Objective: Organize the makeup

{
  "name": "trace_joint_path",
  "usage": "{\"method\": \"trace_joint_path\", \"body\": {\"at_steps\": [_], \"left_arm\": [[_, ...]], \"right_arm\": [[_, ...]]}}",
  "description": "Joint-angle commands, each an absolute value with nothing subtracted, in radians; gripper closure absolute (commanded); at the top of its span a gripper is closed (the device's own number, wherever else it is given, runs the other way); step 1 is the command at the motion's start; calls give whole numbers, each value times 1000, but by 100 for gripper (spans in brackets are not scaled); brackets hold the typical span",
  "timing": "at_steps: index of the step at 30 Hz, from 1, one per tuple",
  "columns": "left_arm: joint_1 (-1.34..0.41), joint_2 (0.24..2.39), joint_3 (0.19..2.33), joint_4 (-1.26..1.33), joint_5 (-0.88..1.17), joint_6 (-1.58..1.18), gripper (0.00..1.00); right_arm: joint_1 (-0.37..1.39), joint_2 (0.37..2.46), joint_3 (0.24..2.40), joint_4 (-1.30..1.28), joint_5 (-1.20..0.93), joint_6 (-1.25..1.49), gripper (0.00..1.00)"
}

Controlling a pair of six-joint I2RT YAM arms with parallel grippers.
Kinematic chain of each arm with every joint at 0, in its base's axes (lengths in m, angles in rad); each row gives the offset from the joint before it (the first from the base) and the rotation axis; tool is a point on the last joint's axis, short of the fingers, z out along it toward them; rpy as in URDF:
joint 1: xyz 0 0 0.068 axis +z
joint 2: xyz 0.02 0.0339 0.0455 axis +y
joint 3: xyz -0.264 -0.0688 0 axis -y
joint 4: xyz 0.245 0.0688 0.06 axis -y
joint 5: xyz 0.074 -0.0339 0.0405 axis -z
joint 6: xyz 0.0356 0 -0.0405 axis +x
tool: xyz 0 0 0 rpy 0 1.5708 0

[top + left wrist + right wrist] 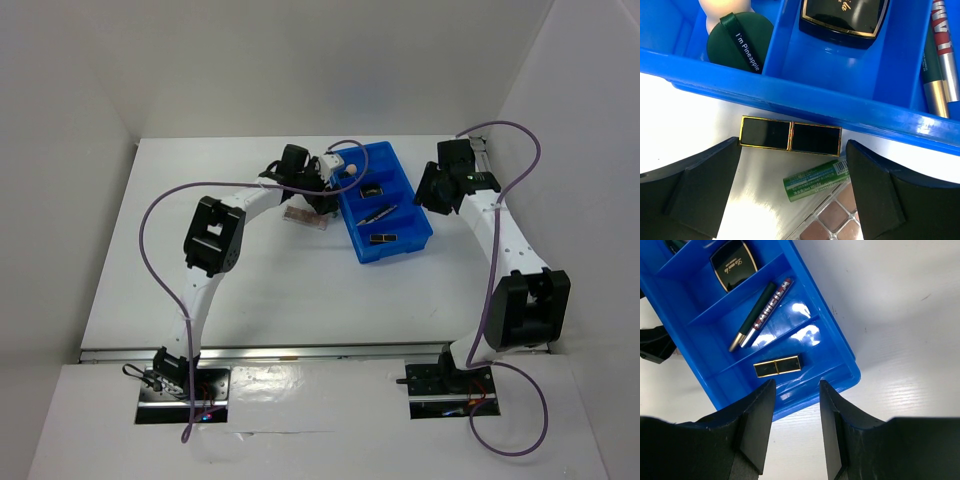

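In the left wrist view a black-and-gold lipstick tube (pixel 790 136) lies on the table against the blue tray's wall (pixel 815 95). A green tube (pixel 817 180) and a brownish palette (pixel 832 220) lie just below it. My left gripper (pixel 790 192) is open over these, with the lipstick tube between its fingers. Inside the tray are a dark green round compact (pixel 740 40), a peach sponge (pixel 717 10), a dark square compact (pixel 842 20) and slim pencils (pixel 937 60). My right gripper (pixel 796 425) is open and empty above the tray's near corner (pixel 795 397). Another lipstick tube (pixel 777 366) lies in the end compartment there.
From above, the blue tray (pixel 395 250) sits at the table's back middle, with the left gripper (pixel 322 195) at its left side and the right gripper (pixel 428 190) at its right. The palette (pixel 306 218) lies left of the tray. White walls enclose the table.
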State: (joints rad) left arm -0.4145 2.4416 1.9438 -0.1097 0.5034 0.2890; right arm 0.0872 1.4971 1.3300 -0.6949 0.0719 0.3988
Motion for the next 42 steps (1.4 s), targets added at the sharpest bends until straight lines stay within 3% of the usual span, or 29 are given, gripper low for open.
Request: {"method": "trace_joint_path", "body": {"at_steps": [1, 7, 17, 24, 42], "left_arm": [[-411, 2453, 1980, -87, 522, 293, 1], [-411, 2453, 1980, -64, 534, 275, 11], [-411, 2471, 1999, -26, 568, 229, 18], [-411, 2434, 1999, -78, 604, 253, 37], [-383, 2114, 1901, -261, 400, 296, 39]], "right_arm": [[89, 1499, 1378, -699, 77, 390, 52], [89, 1499, 1378, -699, 77, 390, 52], [89, 1499, 1387, -699, 77, 390, 52], [89, 1499, 1387, -699, 77, 390, 52], [89, 1459, 1359, -680, 48, 399, 52]]}}
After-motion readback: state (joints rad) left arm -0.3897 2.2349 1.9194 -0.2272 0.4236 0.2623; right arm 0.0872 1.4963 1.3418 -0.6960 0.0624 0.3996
